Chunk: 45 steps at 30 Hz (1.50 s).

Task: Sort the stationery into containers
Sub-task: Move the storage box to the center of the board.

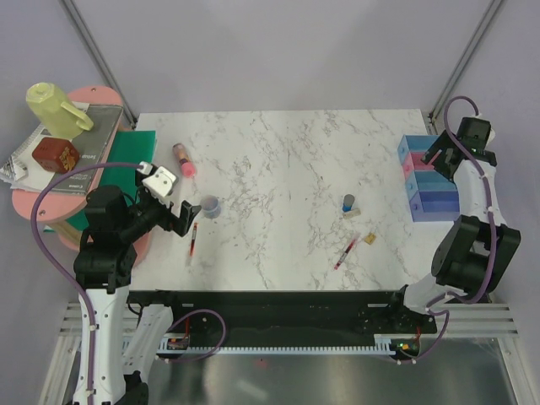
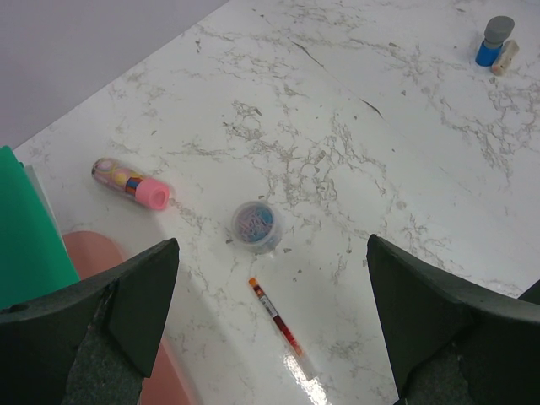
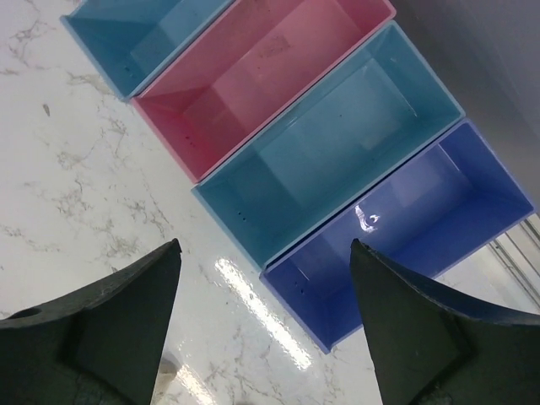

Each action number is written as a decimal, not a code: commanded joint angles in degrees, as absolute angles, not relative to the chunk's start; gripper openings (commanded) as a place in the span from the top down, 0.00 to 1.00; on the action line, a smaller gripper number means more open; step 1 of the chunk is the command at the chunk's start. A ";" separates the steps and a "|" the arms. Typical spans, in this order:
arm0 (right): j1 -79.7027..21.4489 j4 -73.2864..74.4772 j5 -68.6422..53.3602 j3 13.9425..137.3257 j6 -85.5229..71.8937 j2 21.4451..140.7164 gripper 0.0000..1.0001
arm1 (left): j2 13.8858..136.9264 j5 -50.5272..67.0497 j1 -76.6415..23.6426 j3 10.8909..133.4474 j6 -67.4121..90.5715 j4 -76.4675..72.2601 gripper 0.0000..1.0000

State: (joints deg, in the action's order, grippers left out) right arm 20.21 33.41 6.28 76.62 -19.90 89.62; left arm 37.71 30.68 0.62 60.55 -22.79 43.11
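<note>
Left gripper spread wide, holding nothing, beside a red pen and the blue-grey roll. Pink glue stick lies nearby, its label print illegible. Right gripper spread, holding nothing, over four joined bins. Second pen and tan block lie apart from them.

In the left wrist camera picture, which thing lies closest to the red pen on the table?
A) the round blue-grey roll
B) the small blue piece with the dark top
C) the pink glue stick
A: the round blue-grey roll lies just beyond one end of the red pen, while the pink glue stick is farther off to the left and the small blue piece stands far across the table.
</note>
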 commanded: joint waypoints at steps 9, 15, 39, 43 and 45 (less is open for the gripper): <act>23.38 28.13 6.59 77.08 -28.74 94.65 0.13 | 36.74 32.96 0.62 59.85 -26.45 42.36 0.00; 23.64 25.93 7.21 77.78 -29.97 97.55 0.14 | 36.65 33.22 0.62 59.94 -27.68 42.89 0.00; 22.94 18.20 8.79 80.16 -29.88 106.35 0.25 | 36.39 31.55 0.62 60.56 -29.97 44.91 0.00; 22.68 17.32 9.49 79.28 -29.71 106.52 0.28 | 36.30 31.55 0.70 60.47 -29.97 45.09 0.00; 22.41 17.05 9.93 79.10 -29.53 106.61 0.32 | 36.30 31.55 0.70 60.56 -29.97 45.18 0.00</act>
